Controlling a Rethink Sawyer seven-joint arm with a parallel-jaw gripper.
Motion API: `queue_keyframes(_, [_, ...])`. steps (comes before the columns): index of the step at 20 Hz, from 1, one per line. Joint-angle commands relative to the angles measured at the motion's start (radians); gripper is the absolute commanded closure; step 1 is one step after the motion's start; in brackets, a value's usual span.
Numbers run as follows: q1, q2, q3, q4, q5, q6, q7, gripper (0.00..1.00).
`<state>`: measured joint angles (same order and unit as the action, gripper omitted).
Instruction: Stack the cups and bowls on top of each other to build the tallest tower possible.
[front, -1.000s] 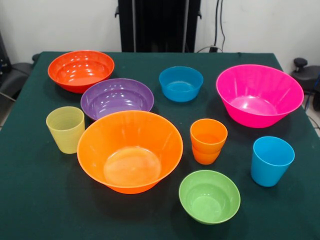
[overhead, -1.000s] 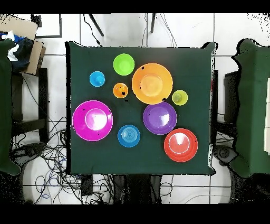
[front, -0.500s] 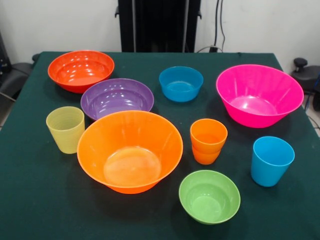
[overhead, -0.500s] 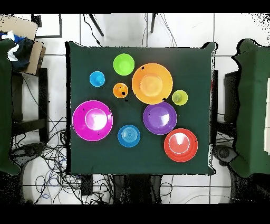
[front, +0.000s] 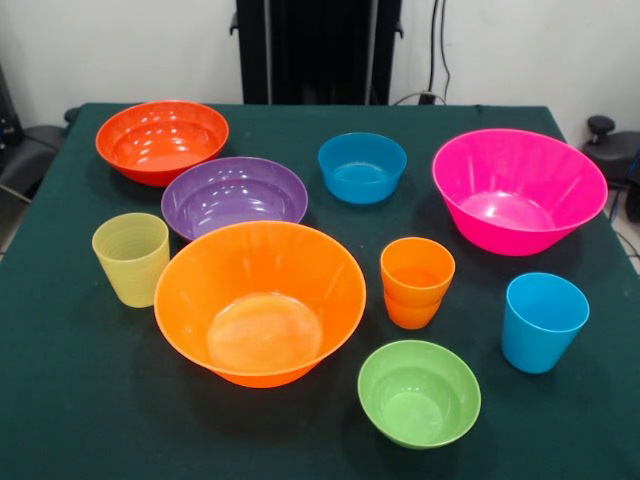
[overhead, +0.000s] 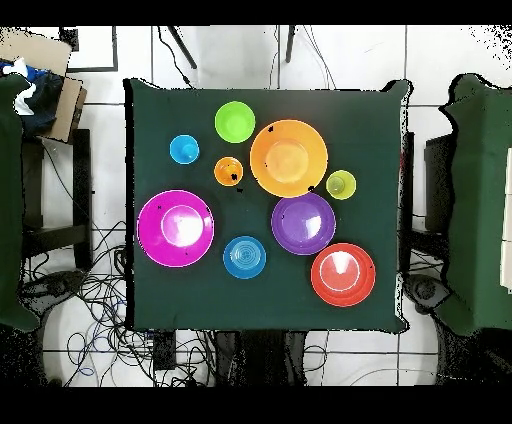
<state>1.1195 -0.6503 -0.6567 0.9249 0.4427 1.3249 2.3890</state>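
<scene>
Gripper not visible in either view. 6 bowls, 3 cups upright, unstacked on green table — lime green bowl nearest front, large orange bowl touching purple bowl (pink bowl apart).

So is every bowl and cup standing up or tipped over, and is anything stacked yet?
Large orange bowl: upright, empty.
Hot pink bowl: upright, empty.
Red-orange bowl: upright, empty.
Purple bowl: upright, empty.
Blue bowl: upright, empty.
Lime green bowl: upright, empty.
Ribbed cup: upright.
Orange cup: upright.
Sky blue cup: upright.
</scene>
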Motion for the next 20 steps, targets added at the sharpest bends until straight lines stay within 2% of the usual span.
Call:
queue_keyframes(1, [-0.026,0.032,0.089,0.072,-0.022,0.059,0.196,1.0])
queue_keyframes(9, [-0.037,0.052,0.095,0.031,-0.002,0.065,0.225,1.0])
queue_keyframes(20, [-0.081,0.044,0.095,-0.032,0.007,0.157,0.191,1.0])
